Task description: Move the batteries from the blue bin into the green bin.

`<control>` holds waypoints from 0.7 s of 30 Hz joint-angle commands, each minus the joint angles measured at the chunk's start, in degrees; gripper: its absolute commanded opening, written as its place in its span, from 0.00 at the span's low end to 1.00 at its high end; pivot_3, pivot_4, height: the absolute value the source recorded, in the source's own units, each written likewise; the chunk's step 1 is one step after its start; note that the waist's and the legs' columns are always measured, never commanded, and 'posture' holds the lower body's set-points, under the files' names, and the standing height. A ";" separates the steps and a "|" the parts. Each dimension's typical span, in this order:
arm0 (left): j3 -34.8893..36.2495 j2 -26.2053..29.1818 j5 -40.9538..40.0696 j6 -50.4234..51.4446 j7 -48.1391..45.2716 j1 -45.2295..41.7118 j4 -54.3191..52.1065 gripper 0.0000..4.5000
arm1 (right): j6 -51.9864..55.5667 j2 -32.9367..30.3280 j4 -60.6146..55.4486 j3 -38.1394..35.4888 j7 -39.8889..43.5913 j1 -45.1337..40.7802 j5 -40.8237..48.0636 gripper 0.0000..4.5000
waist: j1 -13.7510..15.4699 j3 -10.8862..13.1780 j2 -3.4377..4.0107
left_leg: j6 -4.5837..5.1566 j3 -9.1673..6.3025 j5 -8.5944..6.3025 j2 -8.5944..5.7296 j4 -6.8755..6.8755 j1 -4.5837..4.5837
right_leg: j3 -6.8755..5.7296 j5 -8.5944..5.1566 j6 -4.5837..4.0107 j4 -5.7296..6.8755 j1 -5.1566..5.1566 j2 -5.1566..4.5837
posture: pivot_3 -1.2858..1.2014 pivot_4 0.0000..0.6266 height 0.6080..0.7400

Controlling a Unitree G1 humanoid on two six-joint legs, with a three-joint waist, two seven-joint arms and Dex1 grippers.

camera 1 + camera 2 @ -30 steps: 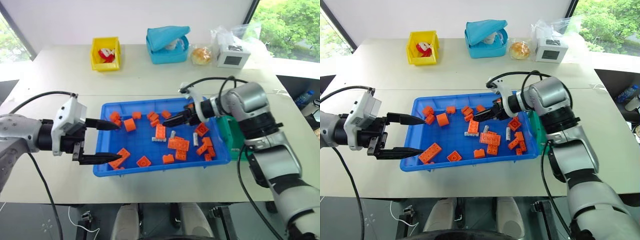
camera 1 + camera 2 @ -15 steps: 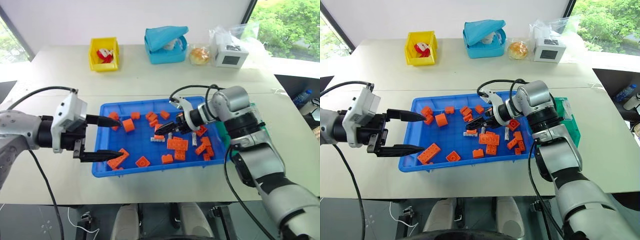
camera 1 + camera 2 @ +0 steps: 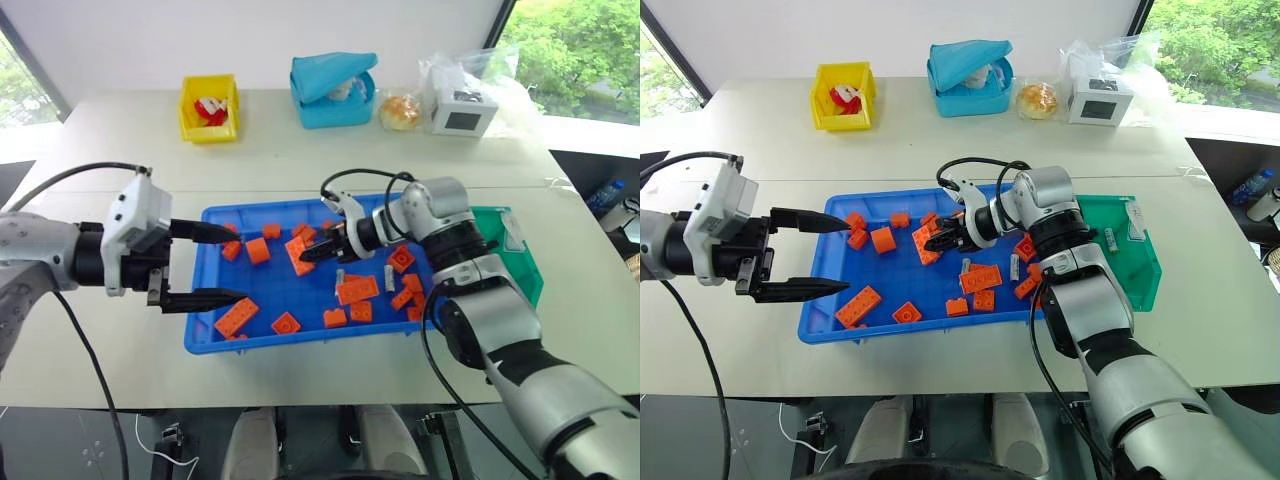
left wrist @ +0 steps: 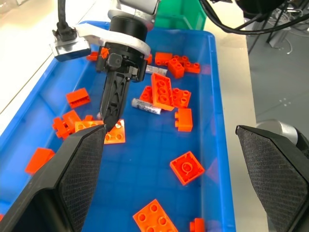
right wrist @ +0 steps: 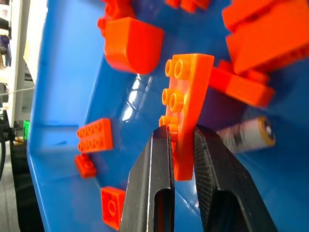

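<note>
The batteries (image 3: 1014, 266) lie among orange bricks (image 3: 980, 278) in the blue bin (image 3: 825, 315) at the table's middle; in the head views two more rest in the green bin (image 3: 1145, 290), which touches the blue bin's right end. No readable writing shows on anything.

The right gripper (image 3: 931, 242) has swung left across the blue bin since a second ago and gone from wide to clamped on a thin orange plate (image 3: 922, 243), which stands tilted off the floor. The green bin, then mostly behind the right arm, is now in plain sight. The left gripper (image 3: 222, 266) hovers at the blue bin's left rim, fingers spread wide and empty, much as before. A yellow bin (image 3: 209, 107), a light-blue lidded box (image 3: 333, 88), a bun (image 3: 401, 109) and a white box (image 3: 461, 111) line the far side.

In the left wrist view, one battery (image 4: 147, 106) lies just beside the right gripper (image 4: 110, 126), bricks crowding it.

In the right wrist view, both fingers (image 5: 157, 188) pinch the orange plate (image 5: 187, 108); a battery (image 5: 246, 133) lies close behind.
</note>
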 commanded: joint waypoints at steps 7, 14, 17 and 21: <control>-0.02 0.11 -0.37 -0.38 -0.10 -2.39 -0.14 1.00 | -9.58 11.44 -0.02 -0.83 -1.63 -4.91 -0.39 0.01 | -1.14 0.00 0.00 | 0.00 -0.08 0.00 0.02 -0.04 -0.02 | -0.04 0.00 0.01 0.01 0.01 0.02 | 0.52 0.24 0.97; -0.28 -0.26 -1.14 0.44 0.43 -2.23 -1.35 1.00 | -25.31 8.14 -12.58 15.92 6.56 0.32 -8.93 0.56 | -1.10 0.00 -0.01 | 0.00 -0.11 0.00 -0.01 -0.04 -0.04 | -0.07 0.00 0.01 -0.01 0.03 -0.04 | 0.52 0.24 0.97; -0.10 -0.32 -1.58 0.88 0.69 -1.89 -1.78 1.00 | -33.81 2.44 -18.71 21.60 11.57 2.07 -12.99 0.90 | -1.09 0.00 -0.02 | 0.00 -0.11 0.00 -0.02 -0.04 -0.05 | -0.07 -0.01 0.01 -0.02 0.03 -0.06 | 0.52 0.24 0.97; 0.04 -0.22 -1.97 1.14 0.88 -1.14 -1.80 1.00 | -51.64 -10.96 -27.63 27.97 23.86 4.32 -19.21 0.90 | -0.89 0.02 -0.04 | 0.00 -0.11 0.00 -0.05 -0.03 -0.05 | -0.07 -0.03 0.05 -0.02 0.02 -0.06 | 0.52 0.24 0.97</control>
